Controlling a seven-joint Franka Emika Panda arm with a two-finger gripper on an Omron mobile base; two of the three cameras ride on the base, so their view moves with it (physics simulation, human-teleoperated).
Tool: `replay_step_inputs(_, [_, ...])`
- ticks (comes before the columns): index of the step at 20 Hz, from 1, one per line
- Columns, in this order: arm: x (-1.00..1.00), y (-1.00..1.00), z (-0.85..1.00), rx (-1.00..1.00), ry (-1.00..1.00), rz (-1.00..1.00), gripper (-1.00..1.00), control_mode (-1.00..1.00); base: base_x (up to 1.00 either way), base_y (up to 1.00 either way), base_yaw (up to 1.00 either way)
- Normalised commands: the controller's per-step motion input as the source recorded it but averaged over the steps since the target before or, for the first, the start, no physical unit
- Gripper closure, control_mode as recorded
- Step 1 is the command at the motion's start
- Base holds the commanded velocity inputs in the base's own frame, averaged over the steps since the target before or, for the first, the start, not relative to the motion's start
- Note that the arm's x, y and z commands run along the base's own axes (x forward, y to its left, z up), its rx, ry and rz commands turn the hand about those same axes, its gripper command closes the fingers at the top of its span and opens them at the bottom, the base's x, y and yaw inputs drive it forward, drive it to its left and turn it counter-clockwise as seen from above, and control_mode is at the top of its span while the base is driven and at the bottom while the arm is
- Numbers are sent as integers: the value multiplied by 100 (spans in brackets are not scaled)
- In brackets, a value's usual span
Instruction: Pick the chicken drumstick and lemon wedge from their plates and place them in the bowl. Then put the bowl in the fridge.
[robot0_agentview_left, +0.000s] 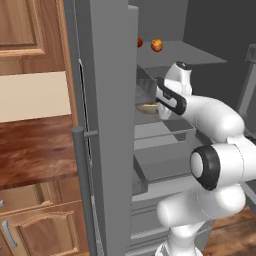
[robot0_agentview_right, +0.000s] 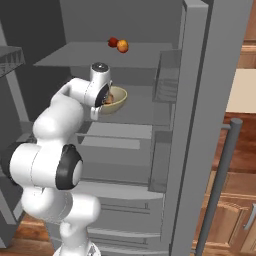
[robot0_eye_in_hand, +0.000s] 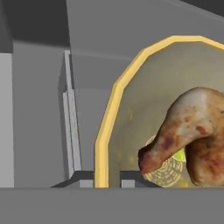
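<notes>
Two foods, drumstick (robot0_eye_in_hand: 192, 131) over lemon wedge (robot0_eye_in_hand: 178, 155), in bowl (robot0_agentview_right: 116, 101) (fridge (robot0_agentview_left: 107, 125) shelf); claw (robot0_eye_in_hand: 107, 177) apparently narrow, pinching rim.

Inside the open fridge (robot0_agentview_right: 210, 125), a grey upper shelf (robot0_agentview_right: 75, 56) carries a red fruit (robot0_agentview_right: 113, 42) near an orange fruit (robot0_agentview_right: 122, 46); the bowl (robot0_agentview_right: 117, 101) sits at the middle shelf (robot0_agentview_right: 145, 107).

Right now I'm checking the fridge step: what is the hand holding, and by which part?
The hand holds the bowl by its rim, one fingertip on each side of the wall; the chicken drumstick lies inside.
</notes>
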Motion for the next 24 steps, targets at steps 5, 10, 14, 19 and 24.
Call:
replay_step_inputs(5, [30, 4, -27, 0, -7, 0, 100, -100, 0, 0, 0])
replay_step_inputs(10, [8, 2, -14, 1, -20, 0, -100, -100, 0, 0, 0])
replay_step_inputs(14, [-16, 2, 30, 8, -25, 0, -100, -100, 0, 0, 0])
replay_step_inputs(19, [-68, 0, 28, 3, -21, 0, -100, -100, 0, 0, 0])
replay_step_inputs(24, [-86, 0, 27, 0, -1, 0, -100, -100, 0, 0, 0])
